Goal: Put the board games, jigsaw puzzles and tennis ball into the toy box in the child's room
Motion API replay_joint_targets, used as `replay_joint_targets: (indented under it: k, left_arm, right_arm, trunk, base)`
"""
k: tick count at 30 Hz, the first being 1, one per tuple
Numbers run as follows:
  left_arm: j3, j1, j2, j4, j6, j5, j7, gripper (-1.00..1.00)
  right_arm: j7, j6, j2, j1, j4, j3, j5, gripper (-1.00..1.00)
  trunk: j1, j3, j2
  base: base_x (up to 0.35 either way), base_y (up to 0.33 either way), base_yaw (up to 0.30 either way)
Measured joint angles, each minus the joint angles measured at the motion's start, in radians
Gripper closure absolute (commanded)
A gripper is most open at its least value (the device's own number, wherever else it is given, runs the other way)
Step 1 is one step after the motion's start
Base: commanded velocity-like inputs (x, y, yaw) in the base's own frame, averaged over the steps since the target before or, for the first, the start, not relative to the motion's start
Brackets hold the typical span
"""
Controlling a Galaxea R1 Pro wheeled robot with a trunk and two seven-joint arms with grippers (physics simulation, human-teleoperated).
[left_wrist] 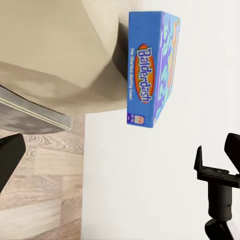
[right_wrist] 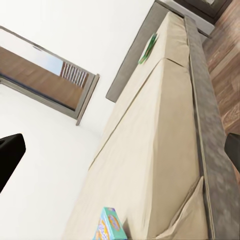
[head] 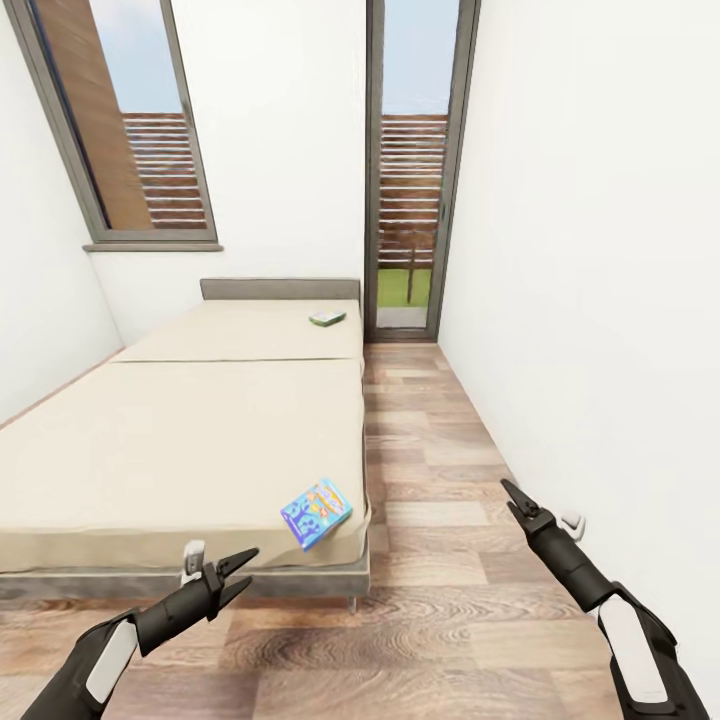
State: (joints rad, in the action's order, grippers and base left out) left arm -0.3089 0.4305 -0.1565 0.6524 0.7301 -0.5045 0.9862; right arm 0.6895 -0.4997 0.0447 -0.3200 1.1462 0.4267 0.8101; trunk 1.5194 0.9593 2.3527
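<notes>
A blue board game [head: 316, 511] [left_wrist: 150, 65] [right_wrist: 109, 226] reading Balderdash lies on the bed [head: 180, 440] at its near right corner. At the bed's far end lies a second board game [head: 327, 318] [right_wrist: 148, 49], white and green. My left gripper [head: 240, 570] [left_wrist: 120, 160] hangs open and empty, low in front of the bed's foot, short of the blue game. To the right, over the floor beside the wall, my right gripper [head: 515, 498] [right_wrist: 120, 160] is open and empty too. The table, toy box, jigsaw puzzles and tennis ball are out of view.
A strip of wood-plank floor [head: 440, 470] runs between the bed's right side and the white wall [head: 600, 300] to a tall glass door [head: 410, 200]. A slanted window [head: 130, 130] is above the bed at left. A small white fitting [head: 572, 522] sits on my right arm, by the gripper.
</notes>
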Motion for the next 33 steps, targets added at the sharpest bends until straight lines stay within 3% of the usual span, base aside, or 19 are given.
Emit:
replay_joint_targets:
  k: [6, 16, 33]
  left_arm:
    - [0.000, 0.000, 0.000, 0.000, 0.000, 0.000, 0.000, -1.00]
    - [0.000, 0.000, 0.001, 0.000, 0.000, 0.000, 0.001, -1.00]
    - [0.000, 0.000, 0.002, 0.000, 0.000, 0.000, 0.001, -1.00]
  right_arm:
    - [-0.001, 0.000, -0.014, 0.000, -0.001, 0.000, -0.001, -1.00]
    - [0.000, 0.000, -0.015, 0.000, -0.002, 0.001, -0.001, -1.00]
    - [0.000, 0.000, -0.015, 0.000, -0.002, 0.003, -0.001, -1.00]
  trunk:
    - [0.000, 0.000, 0.000]
    - [0.000, 0.000, 0.000]
    - [0.065, 0.053, 0.119]
  base:
    - [0.072, -0.001, 0.000]
    - [0.011, 0.000, 0.000]
    - [0.000, 0.000, 0.000]
